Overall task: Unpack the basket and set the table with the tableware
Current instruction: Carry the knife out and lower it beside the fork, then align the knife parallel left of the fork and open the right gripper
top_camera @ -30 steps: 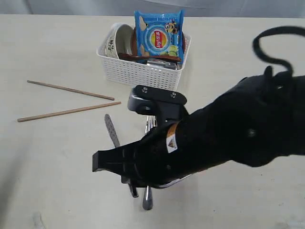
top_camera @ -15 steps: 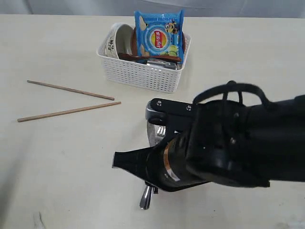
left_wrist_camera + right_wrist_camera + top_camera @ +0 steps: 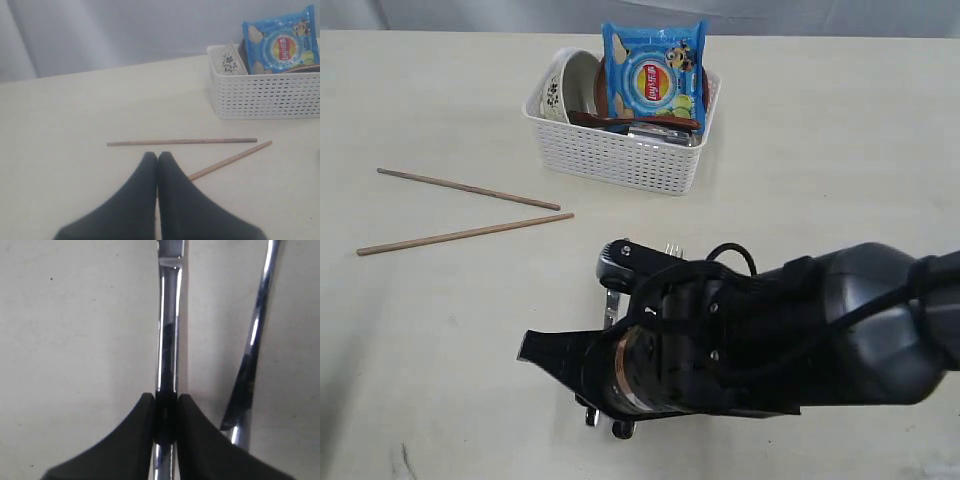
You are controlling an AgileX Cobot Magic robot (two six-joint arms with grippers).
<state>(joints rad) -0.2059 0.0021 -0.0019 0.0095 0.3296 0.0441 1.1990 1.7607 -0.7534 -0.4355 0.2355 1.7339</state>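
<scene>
My right gripper (image 3: 165, 399) is shut on the handle of the steel knife (image 3: 169, 340), low over the table (image 3: 440, 330). The steel fork (image 3: 252, 340) lies close beside the knife, slanting away from it. In the exterior view the right arm covers most of both; only a bit of the knife (image 3: 611, 312) and the fork tines (image 3: 672, 248) show. My left gripper (image 3: 158, 154) is shut with nothing in it, facing the two wooden chopsticks (image 3: 182, 142) that lie on the table. The white basket (image 3: 620, 155) holds the floral bowl (image 3: 560, 88) and a red-brown spoon (image 3: 620, 121).
A blue chips bag (image 3: 653, 72) stands upright in the basket, hiding what is behind it. The two chopsticks (image 3: 468, 188) lie spread apart left of the basket. The bulky black right arm (image 3: 800, 330) fills the near right of the table.
The right arm has swung lower and nearer over the cutlery. The knife blade, which lay out to the left, now shows further right, close to the fork.
</scene>
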